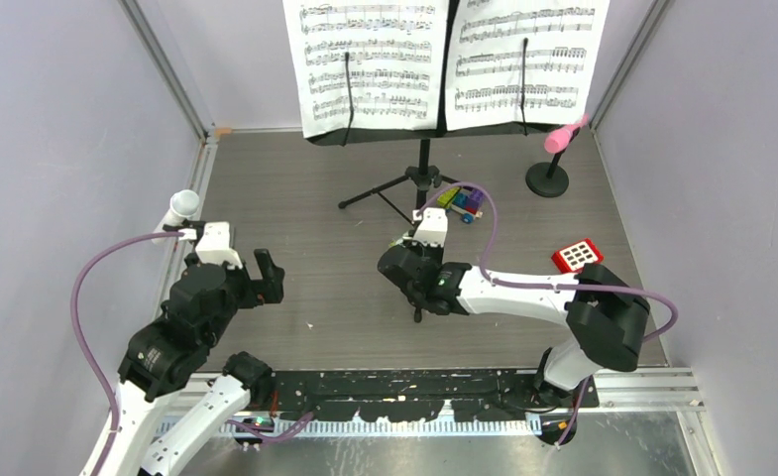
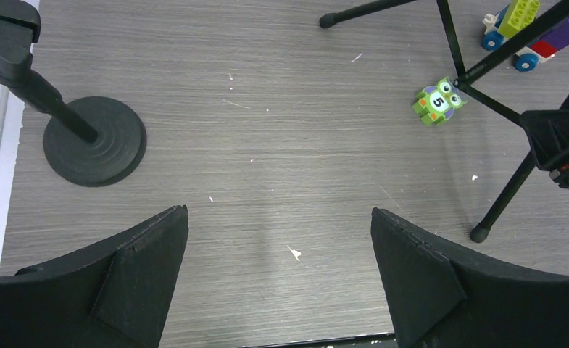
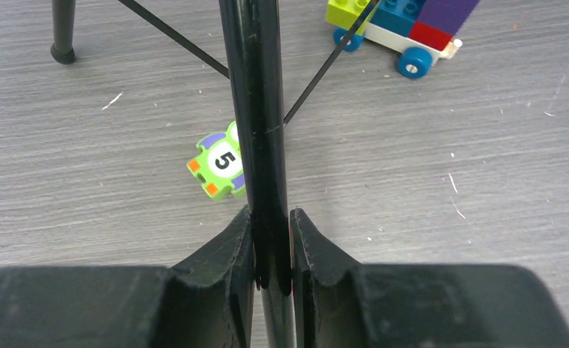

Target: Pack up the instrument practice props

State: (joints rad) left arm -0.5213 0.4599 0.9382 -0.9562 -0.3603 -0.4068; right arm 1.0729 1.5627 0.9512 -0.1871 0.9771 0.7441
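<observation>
Closest to me, the right gripper (image 3: 272,217) was pinched narrow on one black tripod leg (image 3: 256,109) of the music desk (image 1: 448,69), low down near the leg's foot, about the middle of the tabletop (image 1: 345,307). Just beyond its fingers, a green owl block (image 3: 219,170) marked with a 5 lay beside the leg. A toy block car (image 3: 404,29) stood a little farther toward the far edge.

The left gripper (image 2: 280,217) hovered over bare tabletop with its jaws spread wide, holding nothing. Off to its left, near the left edge, stood a black mic mount (image 2: 96,141) on its round base, upright, with the white microphone (image 1: 181,206) on top.

The music desk rose at the far edge, upright on its tripod, with two sheet-music pages (image 1: 370,64) side by side across its front. Near the far right corner, the pink microphone (image 1: 566,136) sat tilted on the second mic mount (image 1: 547,179). A red keypad (image 1: 576,255) lay near the right edge, behind the right arm.
</observation>
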